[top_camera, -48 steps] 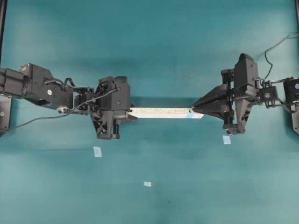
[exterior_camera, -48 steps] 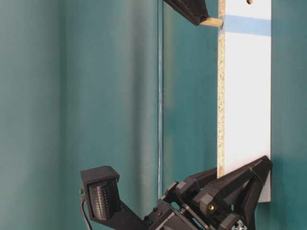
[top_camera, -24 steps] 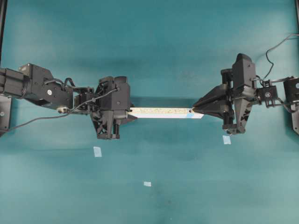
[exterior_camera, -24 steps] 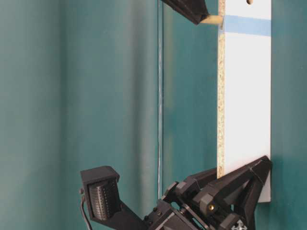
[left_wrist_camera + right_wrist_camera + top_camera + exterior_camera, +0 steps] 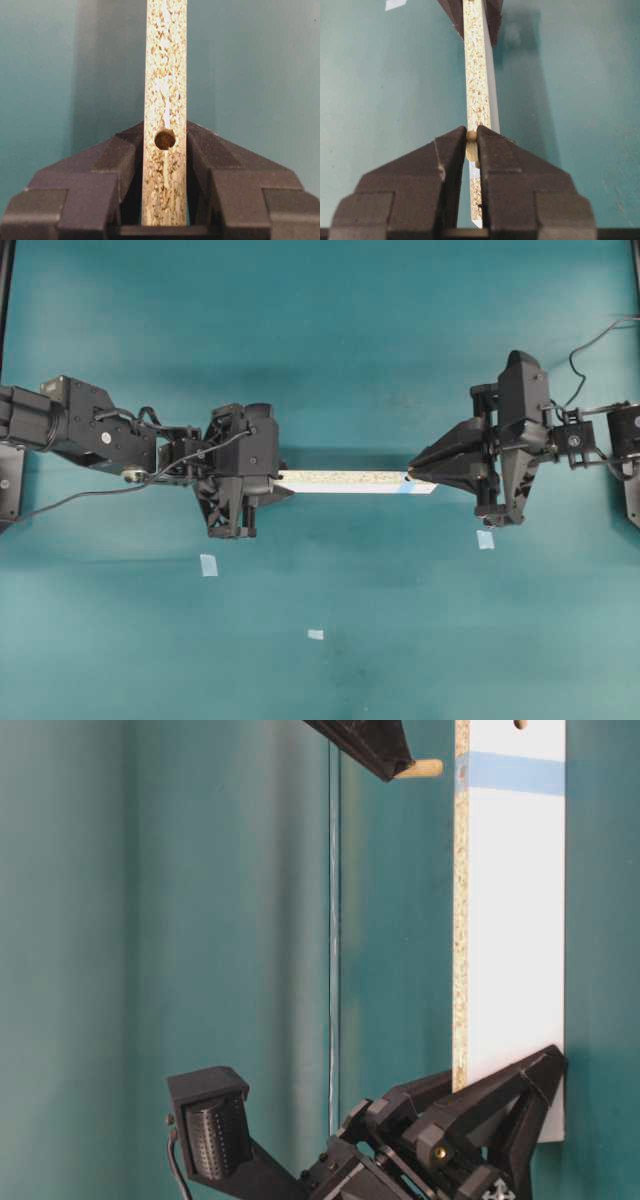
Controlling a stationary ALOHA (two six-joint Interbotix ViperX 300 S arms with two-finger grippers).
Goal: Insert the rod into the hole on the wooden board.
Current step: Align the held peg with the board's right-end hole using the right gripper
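Rod held just clear of the board's blue-marked end.

Taking the long narrow pale chipboard wooden board (image 5: 510, 920) as landmark: at its near end in the table-level view, the left gripper (image 5: 500, 1105) is clamped on it, holding it on the teal table (image 5: 330, 340). At its far end, beside the blue band (image 5: 515, 772), the right gripper (image 5: 385, 755) pinches the tiny cream-beige wooden rod (image 5: 420, 768), whose tip stands just apart from the speckled edge. Pale-blue tape squares (image 5: 208, 564) lie on the table beyond.

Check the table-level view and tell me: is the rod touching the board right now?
No. The rod, held by the right fingers, ends short of the board edge, with teal background showing between them.
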